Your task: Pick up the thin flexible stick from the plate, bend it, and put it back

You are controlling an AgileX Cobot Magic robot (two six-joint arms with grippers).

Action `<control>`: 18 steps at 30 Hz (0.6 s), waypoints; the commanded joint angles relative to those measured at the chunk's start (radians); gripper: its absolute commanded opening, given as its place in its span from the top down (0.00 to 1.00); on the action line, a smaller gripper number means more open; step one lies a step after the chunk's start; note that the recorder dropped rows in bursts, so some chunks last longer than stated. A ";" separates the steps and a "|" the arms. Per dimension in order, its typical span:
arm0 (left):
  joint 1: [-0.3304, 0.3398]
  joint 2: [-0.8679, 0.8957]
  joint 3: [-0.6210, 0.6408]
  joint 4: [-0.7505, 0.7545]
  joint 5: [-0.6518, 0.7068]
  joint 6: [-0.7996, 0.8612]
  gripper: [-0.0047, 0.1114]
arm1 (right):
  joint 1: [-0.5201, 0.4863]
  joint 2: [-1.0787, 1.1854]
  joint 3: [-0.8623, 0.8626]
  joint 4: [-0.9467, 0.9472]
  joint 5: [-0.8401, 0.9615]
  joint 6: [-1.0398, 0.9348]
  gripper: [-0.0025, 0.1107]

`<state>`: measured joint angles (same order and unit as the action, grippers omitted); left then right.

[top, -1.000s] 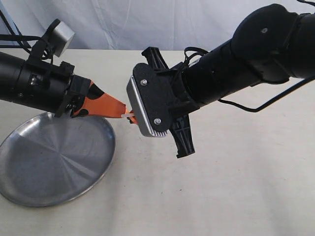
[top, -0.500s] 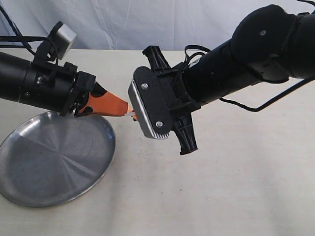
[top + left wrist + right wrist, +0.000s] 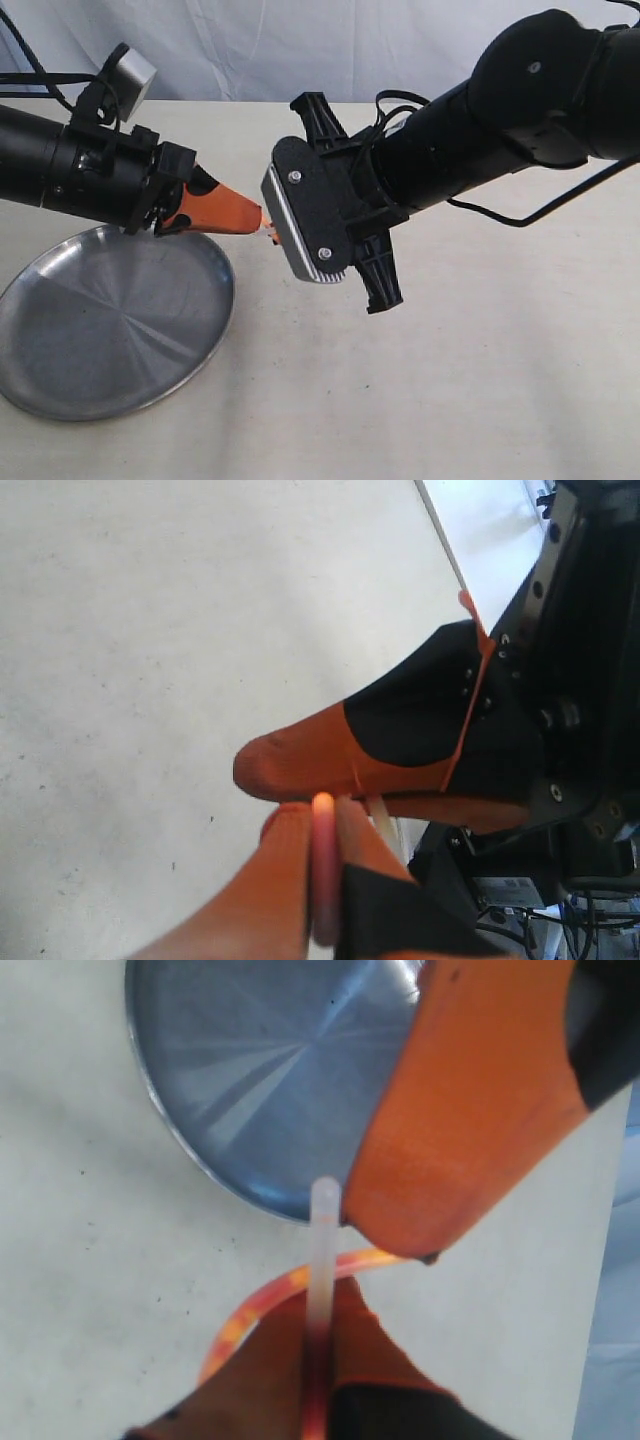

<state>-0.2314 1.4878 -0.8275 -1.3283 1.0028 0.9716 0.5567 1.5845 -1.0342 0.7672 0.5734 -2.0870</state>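
Bowed thin flexible stick [image 3: 321, 1250], whitish tips — left fingers [image 3: 265, 890], right fingers [image 3: 375, 1355] clamping it.

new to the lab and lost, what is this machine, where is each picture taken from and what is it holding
It is a robot with a left arm and a right arm, each ending in an orange-tipped tool. The wide picture comes from a camera off the arms. The two close-ups come from cameras on the wrists. On the pale table lies a round silver plate. Beside the plate's edge, the left tool and the right tool meet tip to tip. Each pinches the thin flexible stick near one end, and it bows into an arc between them.
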 commanded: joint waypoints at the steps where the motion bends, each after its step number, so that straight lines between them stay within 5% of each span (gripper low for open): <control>1: 0.012 0.004 -0.021 -0.096 -0.141 0.005 0.96 | 0.016 -0.005 0.014 -0.064 0.126 -0.019 0.98; 18: 0.012 0.004 -0.021 -0.100 -0.147 0.005 0.96 | 0.102 -0.005 0.014 -0.241 0.024 -0.019 0.98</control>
<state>-0.2293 1.4961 -0.8322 -1.3538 0.9283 0.9755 0.6421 1.5845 -1.0300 0.5433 0.5226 -2.0870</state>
